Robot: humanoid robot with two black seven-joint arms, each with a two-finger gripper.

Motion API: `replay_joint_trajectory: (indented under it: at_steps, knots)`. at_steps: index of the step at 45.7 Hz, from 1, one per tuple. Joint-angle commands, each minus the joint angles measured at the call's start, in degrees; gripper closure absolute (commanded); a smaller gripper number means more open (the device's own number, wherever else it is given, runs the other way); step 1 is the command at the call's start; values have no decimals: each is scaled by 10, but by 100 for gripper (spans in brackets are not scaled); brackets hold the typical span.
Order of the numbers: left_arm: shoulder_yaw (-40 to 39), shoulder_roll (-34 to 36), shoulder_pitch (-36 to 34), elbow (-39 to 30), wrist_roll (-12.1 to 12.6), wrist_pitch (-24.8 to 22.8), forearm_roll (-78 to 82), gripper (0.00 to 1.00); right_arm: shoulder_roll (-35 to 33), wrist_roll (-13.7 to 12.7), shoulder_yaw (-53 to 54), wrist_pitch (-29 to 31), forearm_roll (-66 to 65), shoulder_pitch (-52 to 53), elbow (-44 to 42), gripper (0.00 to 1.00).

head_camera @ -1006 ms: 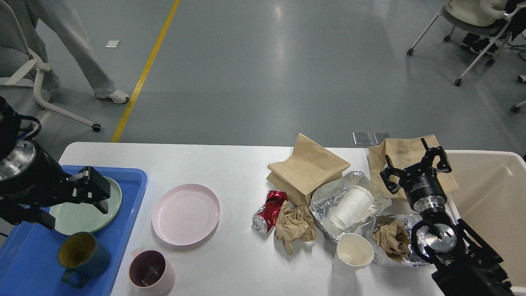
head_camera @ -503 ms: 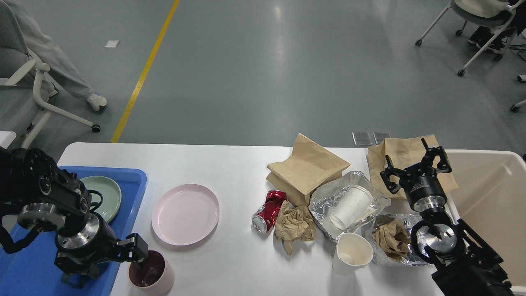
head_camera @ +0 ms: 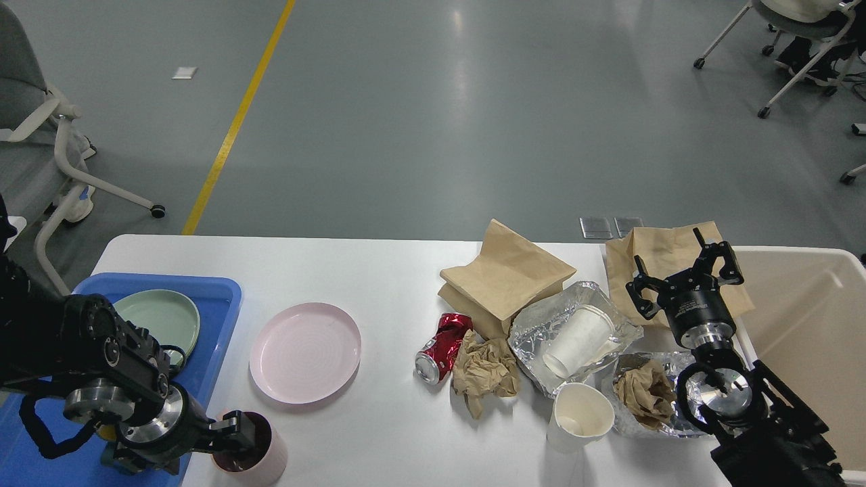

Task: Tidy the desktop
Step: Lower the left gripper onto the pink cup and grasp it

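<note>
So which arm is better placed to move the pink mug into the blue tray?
Left. The left gripper is already at the pink mug, beside the blue tray. The right gripper is open far across the desktop.

My left gripper (head_camera: 237, 433) is leaving the green plate (head_camera: 162, 316) in the blue tray (head_camera: 223, 297) and coming down to the pink mug (head_camera: 260, 450) at the table's near edge, one finger now dipping inside its rim.
</note>
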Motion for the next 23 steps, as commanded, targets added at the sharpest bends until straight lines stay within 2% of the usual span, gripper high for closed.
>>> replay_joint_trajectory:
  at_steps: [1,4,8,12,21,23]
  knots:
    - [-7,-4,11,2,1,24,0,31,0,0,0,0,0,0,0,0]
    - [-7,-4,14,2,1,25,0,44,0,0,0,0,0,1,0,0]
    - [-12,-4,15,10,2,27,-2,51,0,0,0,0,0,0,0,0]
    - [-17,-4,17,26,2,27,-11,53,0,0,0,0,0,0,-1,0]
    - [-40,-7,36,33,4,23,-1,84,0,0,0,0,0,1,0,0]
    - [-40,-8,36,33,3,22,2,87,0,0,0,0,0,1,-1,0]
